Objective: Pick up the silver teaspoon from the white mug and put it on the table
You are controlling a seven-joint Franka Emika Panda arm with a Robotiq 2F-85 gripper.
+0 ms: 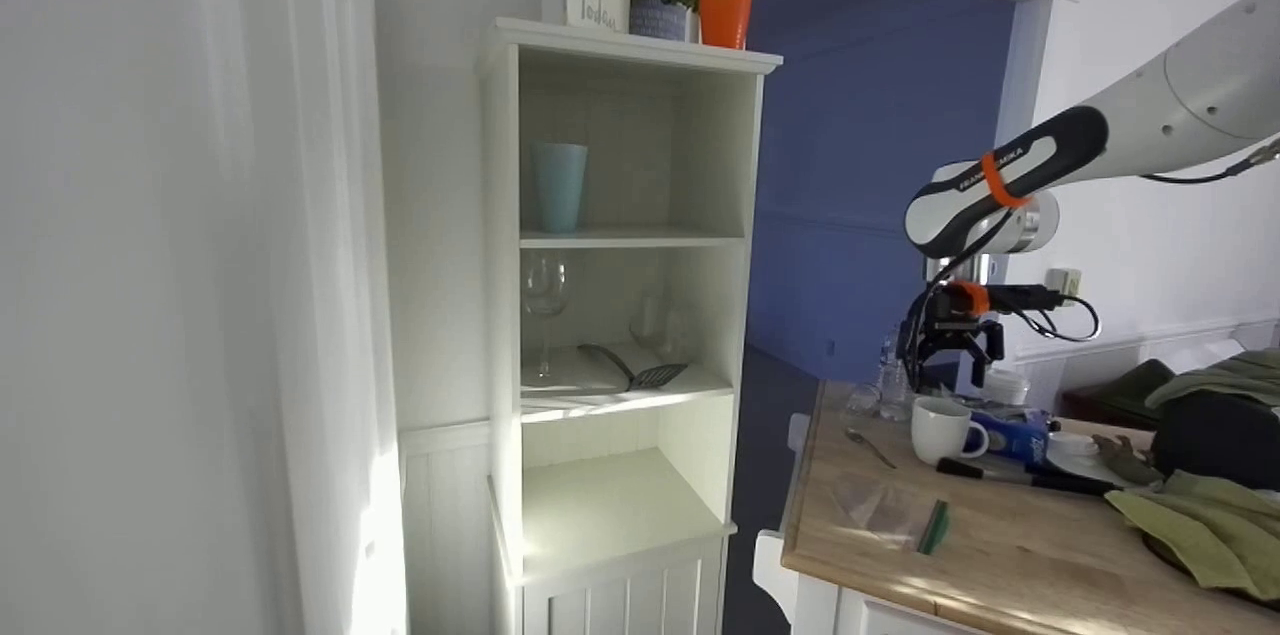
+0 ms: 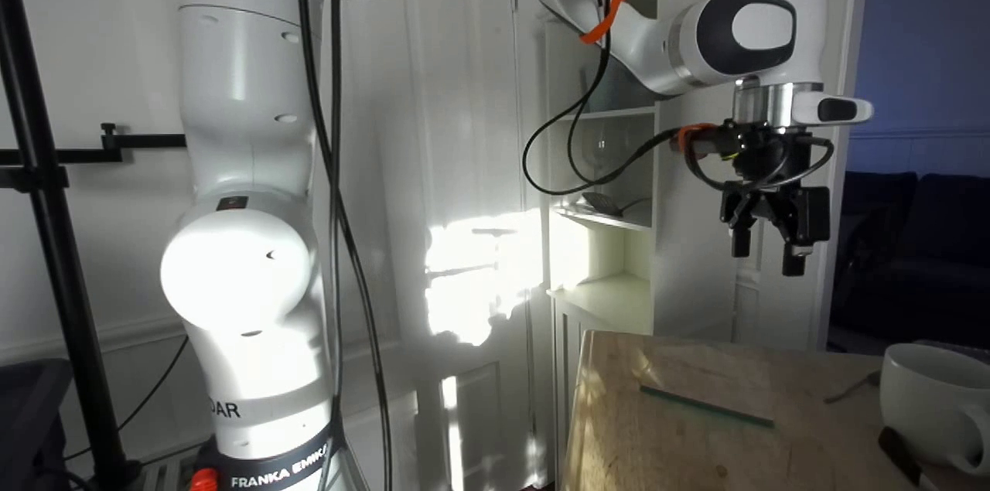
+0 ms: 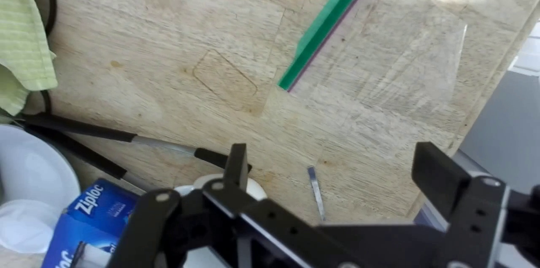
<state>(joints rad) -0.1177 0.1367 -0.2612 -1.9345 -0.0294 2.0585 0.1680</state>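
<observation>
The silver teaspoon (image 1: 870, 448) lies flat on the tan wooden table (image 1: 1020, 565), beside the white mug (image 1: 938, 430) and apart from it. It shows in an exterior view (image 2: 849, 387) as a thin dark shape. In the wrist view its handle (image 3: 316, 194) lies between and below the fingers; its far end is hidden behind the gripper. The white mug stands upright, also in an exterior view (image 2: 928, 398); in the wrist view the left finger mostly covers it (image 3: 256, 189). My gripper (image 3: 331, 154) is open and empty, above the table, seen also in both exterior views (image 1: 945, 370) (image 2: 767, 253).
A blue Ziploc box (image 3: 101, 209) and black-handled utensils (image 3: 164, 143) lie near the mug. A clear bag with a green strip (image 3: 325, 36) lies on the table. A green cloth (image 3: 25, 27), a clear bottle (image 1: 893, 380) and a tall white cabinet (image 1: 625, 545) are around.
</observation>
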